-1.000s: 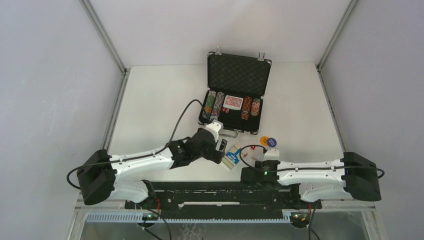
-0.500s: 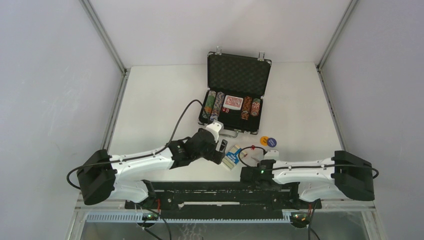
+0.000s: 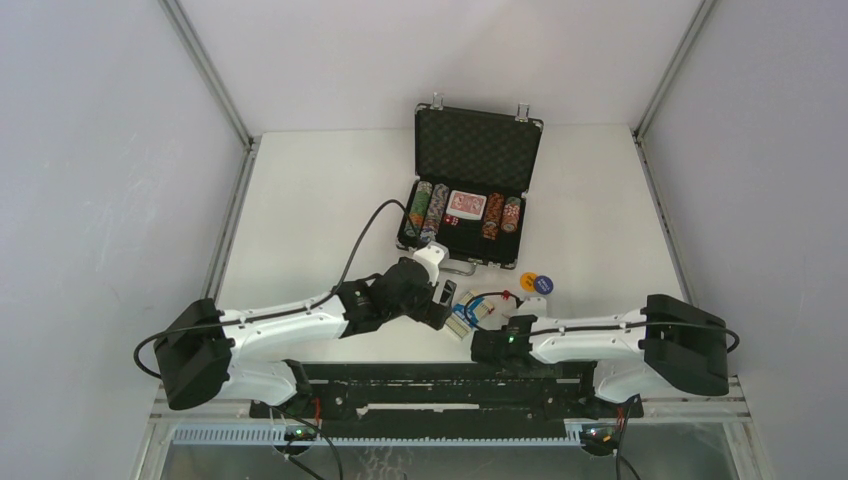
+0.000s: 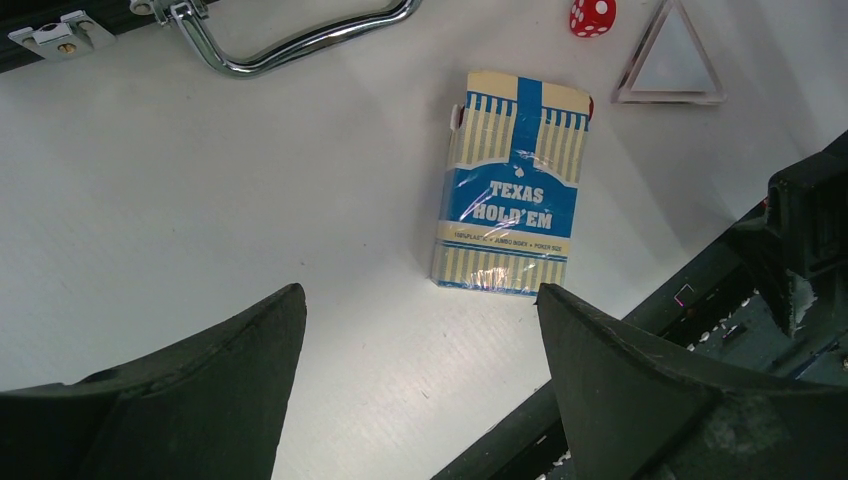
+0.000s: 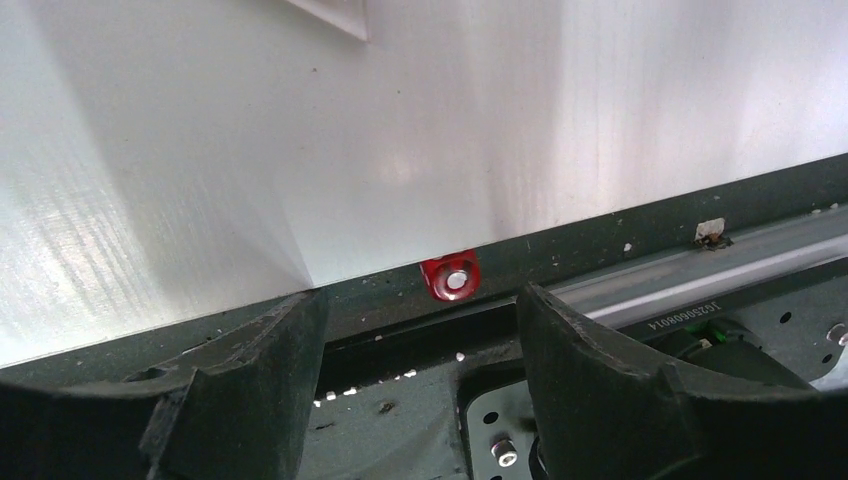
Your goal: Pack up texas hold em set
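Below, glossy striped card box (image 4: 510, 185) (rectangular); curved chrome handle (image 4: 250, 68)

A small black briefcase (image 3: 477, 150) stands open at the far middle of the surface, its foam-lined lid upright. Its tray holds rows of multicoloured chips (image 3: 420, 210), red-backed cards (image 3: 466, 204) and red dice (image 3: 451, 220). Nearer, outside the case, lie a flat blue card box (image 4: 512, 200), one red die (image 4: 592, 15), a triangle piece (image 4: 670, 62) and two round buttons (image 3: 543, 285).

Left gripper (image 4: 418, 305) and right gripper (image 5: 418, 300) both hang low, jaws spread wide.
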Controlling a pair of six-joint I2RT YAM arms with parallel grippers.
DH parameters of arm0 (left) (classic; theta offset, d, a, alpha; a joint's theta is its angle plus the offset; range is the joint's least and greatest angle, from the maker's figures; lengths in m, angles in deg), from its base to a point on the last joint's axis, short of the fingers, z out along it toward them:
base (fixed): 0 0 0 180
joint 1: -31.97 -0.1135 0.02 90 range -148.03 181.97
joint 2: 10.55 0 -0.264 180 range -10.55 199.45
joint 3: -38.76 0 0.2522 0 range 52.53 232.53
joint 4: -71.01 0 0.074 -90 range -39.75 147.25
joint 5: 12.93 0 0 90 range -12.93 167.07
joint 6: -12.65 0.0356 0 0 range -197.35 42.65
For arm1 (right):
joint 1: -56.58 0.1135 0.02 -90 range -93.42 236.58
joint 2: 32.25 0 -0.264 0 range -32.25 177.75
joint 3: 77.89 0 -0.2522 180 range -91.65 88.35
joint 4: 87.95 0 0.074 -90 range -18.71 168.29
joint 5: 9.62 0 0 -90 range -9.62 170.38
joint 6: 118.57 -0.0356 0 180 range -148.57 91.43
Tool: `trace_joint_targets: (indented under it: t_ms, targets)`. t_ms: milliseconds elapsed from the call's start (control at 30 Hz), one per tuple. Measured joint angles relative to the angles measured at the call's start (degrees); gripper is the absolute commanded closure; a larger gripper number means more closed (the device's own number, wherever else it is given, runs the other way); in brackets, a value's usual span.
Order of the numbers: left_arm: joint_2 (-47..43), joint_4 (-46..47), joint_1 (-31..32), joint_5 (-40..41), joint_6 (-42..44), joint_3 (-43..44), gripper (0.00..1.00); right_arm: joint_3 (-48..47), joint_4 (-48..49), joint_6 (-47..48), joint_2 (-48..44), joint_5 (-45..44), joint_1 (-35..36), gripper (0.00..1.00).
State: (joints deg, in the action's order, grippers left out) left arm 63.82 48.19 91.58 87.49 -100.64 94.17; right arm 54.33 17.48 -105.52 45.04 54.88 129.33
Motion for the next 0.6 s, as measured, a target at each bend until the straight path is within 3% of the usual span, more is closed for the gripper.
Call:
trace_joint_targets:
  t_ms: [167,600]
  targets:
    - [0.0,0.0,0.0,-0.2,0.0,0.0,0.11,-0.3,0.9,1.5,0.3,0.0,0.0,0.25]
    - [-0.7,0.1,0.0,-0.2,0.4,-0.1,0.11,-3.9,1.1,5.7,5.5,0.1,0.1,0.10]
